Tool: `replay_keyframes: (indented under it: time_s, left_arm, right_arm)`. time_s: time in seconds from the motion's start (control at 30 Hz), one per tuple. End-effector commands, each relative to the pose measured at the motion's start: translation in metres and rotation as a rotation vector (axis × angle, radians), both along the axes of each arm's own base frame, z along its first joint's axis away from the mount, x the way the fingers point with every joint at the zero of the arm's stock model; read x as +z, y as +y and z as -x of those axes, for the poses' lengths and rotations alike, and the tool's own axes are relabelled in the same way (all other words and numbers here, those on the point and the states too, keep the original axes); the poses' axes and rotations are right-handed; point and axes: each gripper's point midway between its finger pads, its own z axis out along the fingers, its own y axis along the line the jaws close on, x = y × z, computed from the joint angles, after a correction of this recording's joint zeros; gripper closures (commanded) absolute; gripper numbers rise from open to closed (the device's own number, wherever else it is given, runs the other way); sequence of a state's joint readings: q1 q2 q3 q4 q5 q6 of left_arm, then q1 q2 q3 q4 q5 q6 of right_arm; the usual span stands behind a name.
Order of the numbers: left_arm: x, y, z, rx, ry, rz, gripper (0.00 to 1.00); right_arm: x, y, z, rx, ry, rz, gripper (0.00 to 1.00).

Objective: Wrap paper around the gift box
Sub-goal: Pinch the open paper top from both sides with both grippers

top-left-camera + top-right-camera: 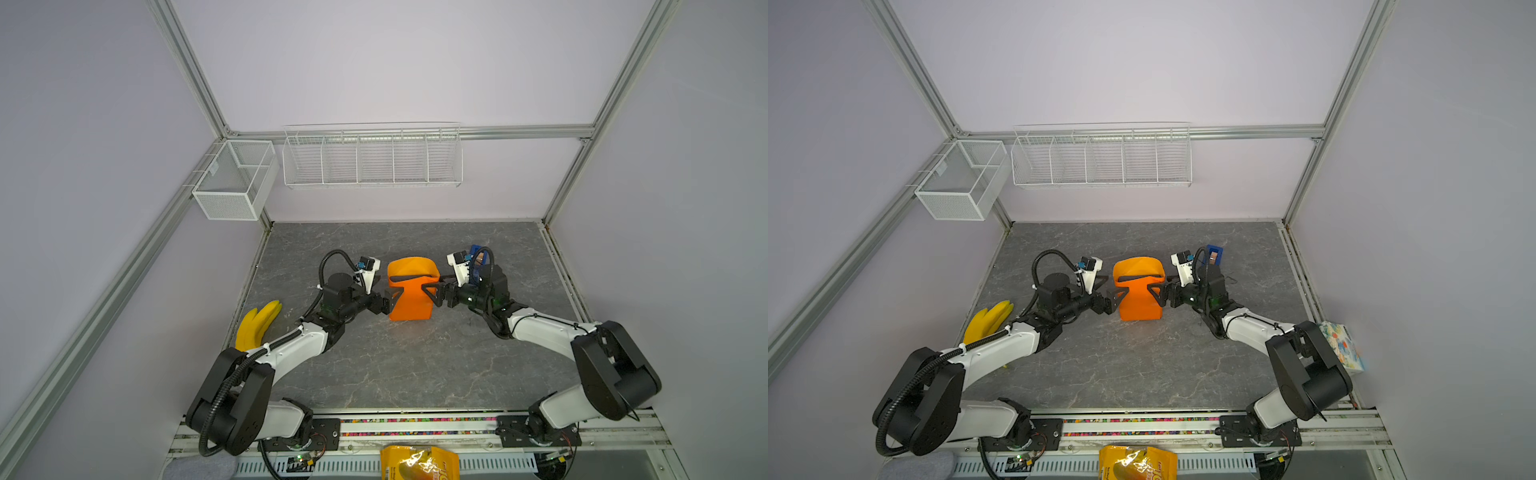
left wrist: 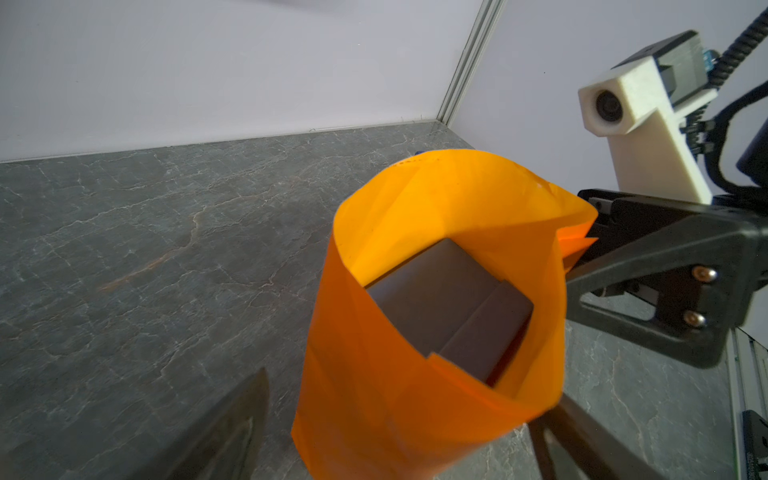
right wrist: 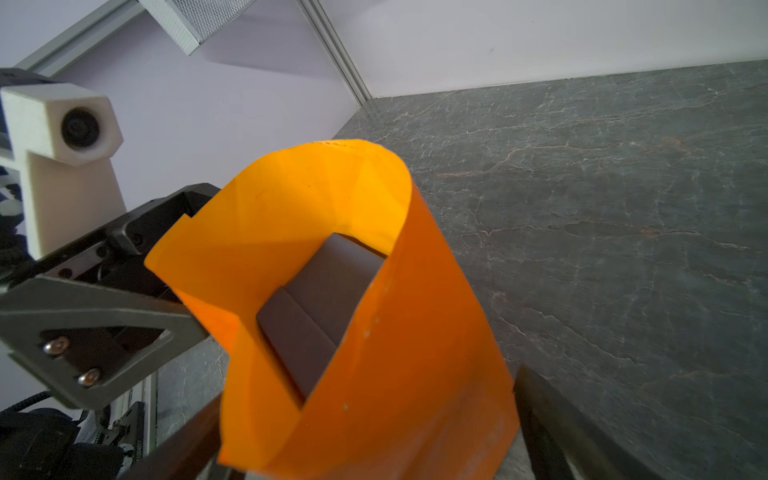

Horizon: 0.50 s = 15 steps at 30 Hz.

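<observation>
No writing here can be read. A glossy yellow bag point(image 1: 419, 461) at the front edge carries print, but it is cut off and blurred.

The orange paper point(image 1: 409, 299) stands in the middle of the table point(image 1: 395, 365), curled up into an open-topped tube. The dark box point(image 2: 440, 299) sits inside it, seen from above in both wrist views.

My left gripper point(image 1: 387, 291) and right gripper point(image 1: 436, 286) face each other from either side of the tube. Both have their jaws spread wide with the paper between them, and neither is clamped on it. One finger of my right gripper touches the paper's upper edge.

The table is grey stone-patterned with pale veins. Yellow bananas point(image 1: 257, 324) lie at its left edge beside my left arm. A blue dispenser point(image 1: 1214, 253) stands behind my right wrist.

The walls are pale lilac, framed in aluminium rails. A white wire rack point(image 1: 372, 160) hangs on the back wall and a white mesh basket point(image 1: 235, 178) in the left corner.
</observation>
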State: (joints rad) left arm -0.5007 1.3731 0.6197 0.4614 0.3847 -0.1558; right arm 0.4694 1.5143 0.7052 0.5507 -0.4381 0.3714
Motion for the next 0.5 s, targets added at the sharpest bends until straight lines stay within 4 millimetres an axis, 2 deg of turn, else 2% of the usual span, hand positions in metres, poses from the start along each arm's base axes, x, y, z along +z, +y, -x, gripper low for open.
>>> replay_keyframes:
  time_s: [0.0, 0.47]
  left_arm:
    - [0.015, -0.007, -0.011, 0.007, -0.031, 0.032, 0.05]
    - [-0.003, -0.010, -0.023, 0.036, 0.023, 0.027, 0.11]
  right_arm:
    - [0.007, 0.006, -0.002, 0.006, -0.017, -0.009, 0.04]
    - [-0.006, 0.006, -0.002, -0.050, 0.008, 0.065, 0.02]
